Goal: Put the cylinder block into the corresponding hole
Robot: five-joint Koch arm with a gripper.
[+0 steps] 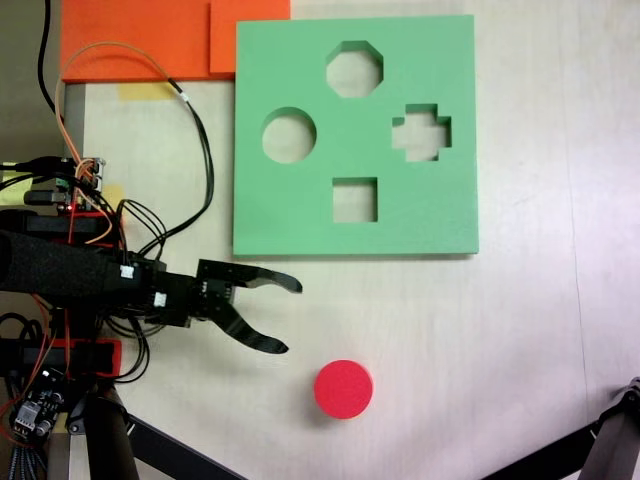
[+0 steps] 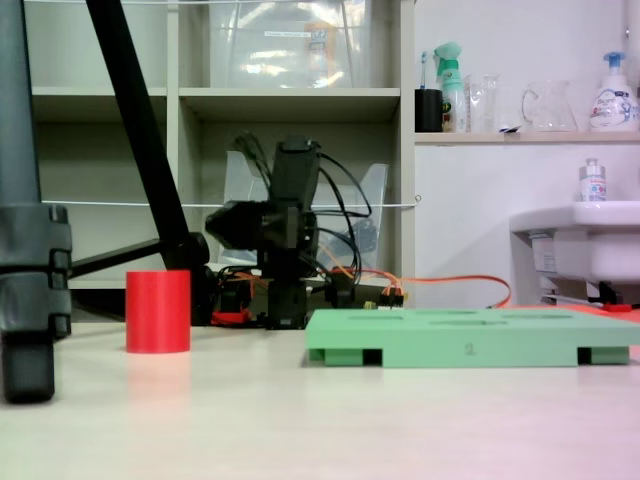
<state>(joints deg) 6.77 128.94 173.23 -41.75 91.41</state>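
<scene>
**Open hand beside the red block, board above**

While the arm lies along the left edge of the top-down fixed view, we see its hand [image 1: 287,316] at centre-left with both dark jaws partly open and nothing between them. One jaw reaches right at mid-height; the other curves down toward the lower middle. Behind it, at far left, black and orange cables [image 1: 190,130] loop over the pale counter [image 1: 530,340].

Moving right, the cylinder block [image 1: 344,389] stands on its flat end in the lower middle of the frame, near the lower jaw tip but apart from it. In the low side-on fixed view we find the same red block [image 2: 158,311] upright at left, with the arm bunched up behind it in the middle distance.

Further right and up, the green foam board [image 1: 300,215] fills the upper centre. Its corresponding hole [image 1: 289,136], the round one, sits at the board's left side, with the octagonal cut-out [image 1: 354,69] above right, the square cut-out [image 1: 355,200] below right and the cross-shaped cut-out [image 1: 421,132] furthest right. All four show bare counter through them. An orange foam sheet [image 1: 140,35] lies in the upper left, its edge meeting the board's top-left corner.
</scene>
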